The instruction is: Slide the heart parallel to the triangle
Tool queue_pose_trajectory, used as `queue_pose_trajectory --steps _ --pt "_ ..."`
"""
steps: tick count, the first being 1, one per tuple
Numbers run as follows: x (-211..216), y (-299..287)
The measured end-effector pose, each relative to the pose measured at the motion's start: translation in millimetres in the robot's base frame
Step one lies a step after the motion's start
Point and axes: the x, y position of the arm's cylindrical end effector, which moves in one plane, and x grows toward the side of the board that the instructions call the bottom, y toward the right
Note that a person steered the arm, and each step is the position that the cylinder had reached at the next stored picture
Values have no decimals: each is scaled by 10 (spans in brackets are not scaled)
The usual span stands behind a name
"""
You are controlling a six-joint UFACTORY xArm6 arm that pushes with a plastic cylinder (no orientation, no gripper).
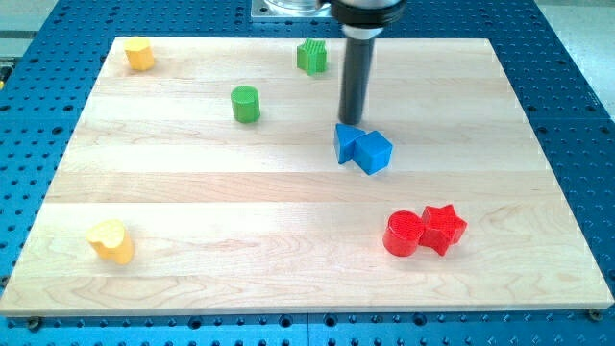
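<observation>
The yellow heart [110,240] lies near the view's bottom left corner of the wooden board [192,202]. The blue triangle [345,142] sits right of the board's middle, touching a blue cube [374,152] on its right. My dark rod comes down from the view's top, and my tip [352,123] stands just above the blue triangle in the view, at or very near its top edge. The tip is far from the yellow heart, up and to its right.
A yellow block [140,53] sits at the top left corner. A green cylinder [246,103] and a green ridged block [311,56] lie left of the rod. A red cylinder [404,234] touches a red star [443,228] at the bottom right.
</observation>
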Motion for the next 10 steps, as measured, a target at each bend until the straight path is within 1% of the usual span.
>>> queue_pose_trajectory --steps 1,2,3,4,5,6,7,8,9,10 --pt "241 -405" --pt "1350 -1022" --pt "2396 -1787" --pt "2383 -2991" --pt "2044 -2640" --pt "1819 -1644" --pt "1432 -1251" --pt "693 -1152" --pt "424 -976" --pt "916 -1008"
